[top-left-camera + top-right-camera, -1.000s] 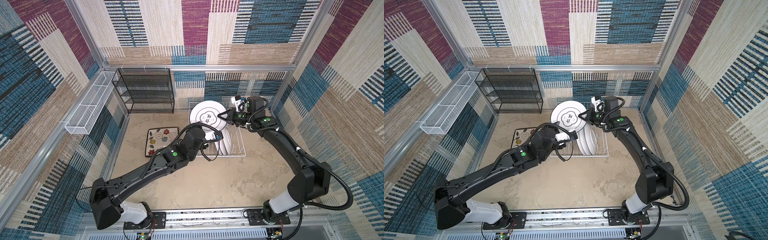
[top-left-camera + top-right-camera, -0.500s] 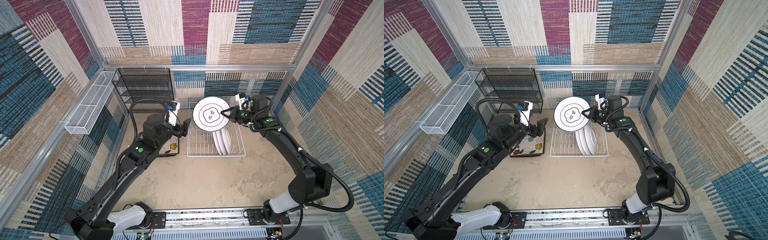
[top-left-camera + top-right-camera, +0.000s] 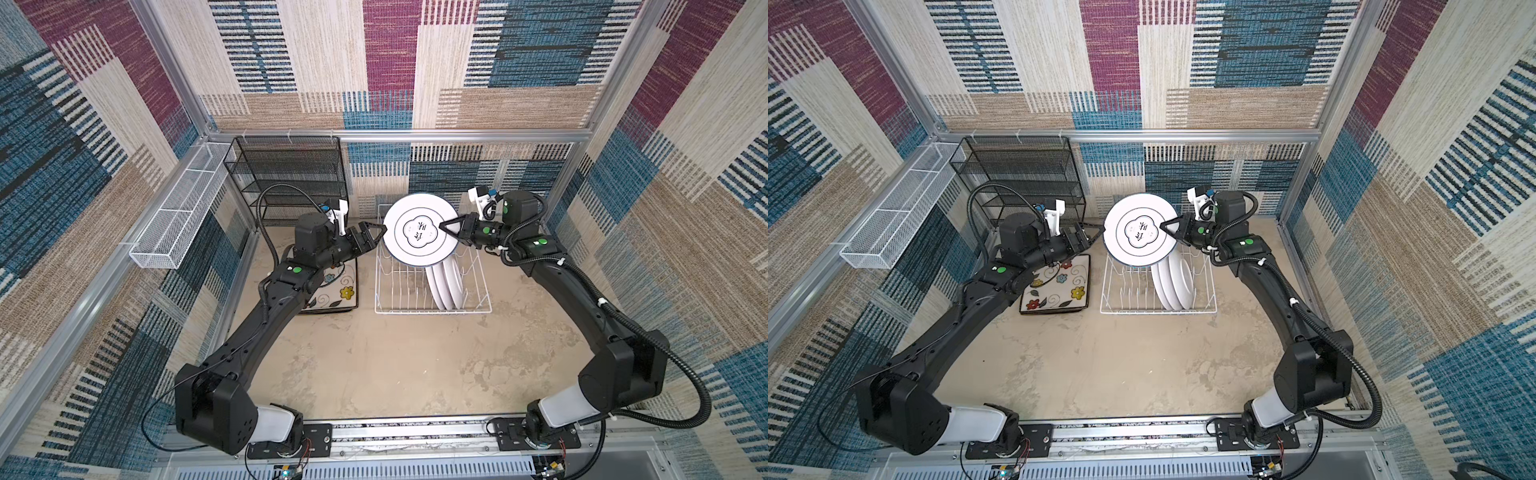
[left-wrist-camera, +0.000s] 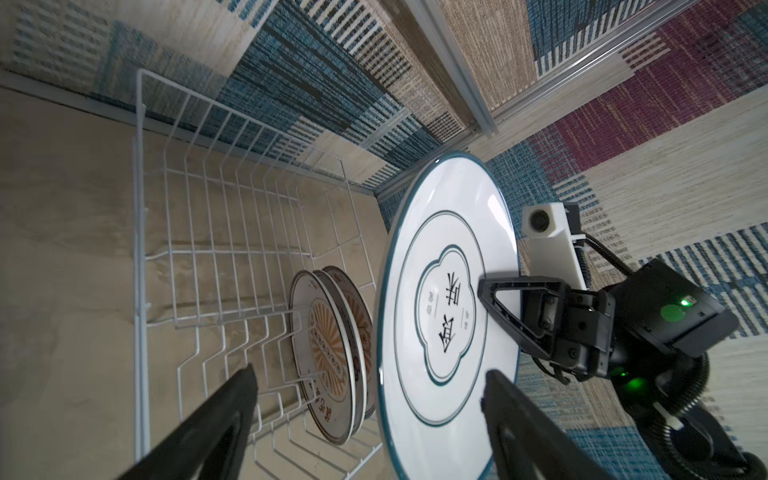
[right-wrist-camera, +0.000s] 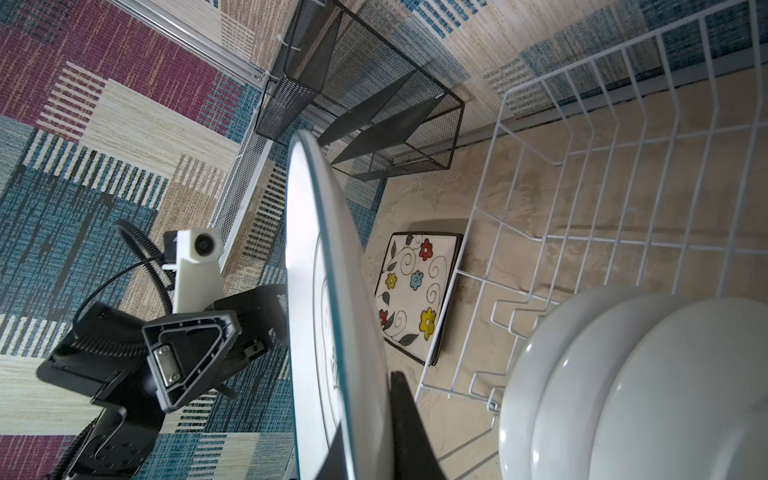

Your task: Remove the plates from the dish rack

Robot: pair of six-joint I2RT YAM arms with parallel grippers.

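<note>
My right gripper (image 3: 446, 227) is shut on the right rim of a round white plate (image 3: 419, 232) with a teal edge. It holds the plate up over the back of the white wire dish rack (image 3: 399, 286), printed face facing up. My left gripper (image 3: 379, 235) stands open at the plate's left rim. In the left wrist view that rim (image 4: 449, 316) lies between its spread fingers (image 4: 232, 415). Three round plates (image 3: 446, 282) stand upright in the rack's right side. Square flowered plates (image 3: 336, 291) lie stacked on the floor left of the rack.
A black mesh shelf unit (image 3: 291, 178) stands at the back wall behind the left arm. A long white mesh basket (image 3: 174, 224) hangs on the left wall. Patterned walls close in on three sides.
My left arm pulled back from the front of the rack, swung left over the square plates, then came up to the held plate's left rim. The right gripper kept hold of the plate.
</note>
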